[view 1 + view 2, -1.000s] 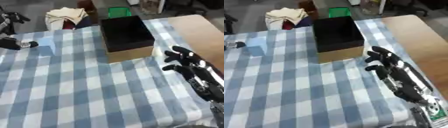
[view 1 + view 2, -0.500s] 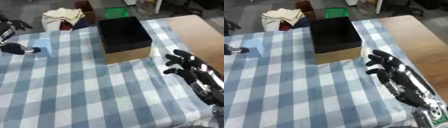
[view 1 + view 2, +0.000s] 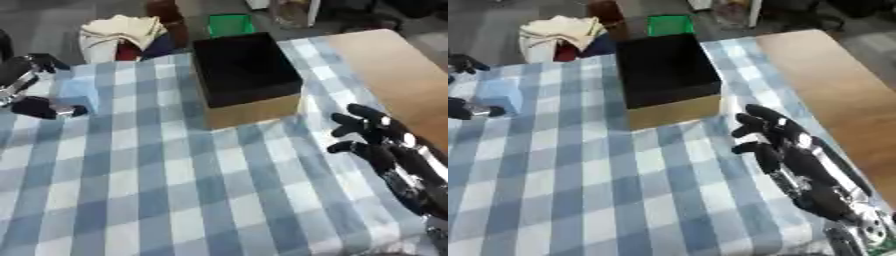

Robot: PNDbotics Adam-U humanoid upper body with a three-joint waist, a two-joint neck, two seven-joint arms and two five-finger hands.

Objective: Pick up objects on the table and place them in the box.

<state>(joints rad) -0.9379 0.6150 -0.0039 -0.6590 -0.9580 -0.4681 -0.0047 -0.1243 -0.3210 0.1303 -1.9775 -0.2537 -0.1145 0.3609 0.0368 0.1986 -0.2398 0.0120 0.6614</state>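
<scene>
Since a second ago the whole view shifts with the head; against the checked cloth, our left hand (image 3: 35,106) sits lower on the far-left edge, now beside and partly over the pale blue object (image 3: 77,90), while our right hand (image 3: 776,145) barely changes.

That pale blue object lies flat on the worktop (image 3: 175,190) at the far left, well apart from the box (image 3: 245,75). Its outline is blurred and we cannot tell its long axis. The left hand's dark fingers touch or overlap its lower left side, with a small silvery part showing among them, so the object lies just up and right of those fingers. We cannot tell whether they are curled round it or only resting against it.

The box stands to the object's right, across a few checks of cloth, open and dark inside, apparently empty.

The right hand hovers right of and nearer than the box, fingers spread apart, holding nothing. We judge the left hand far nearer to the object.
</scene>
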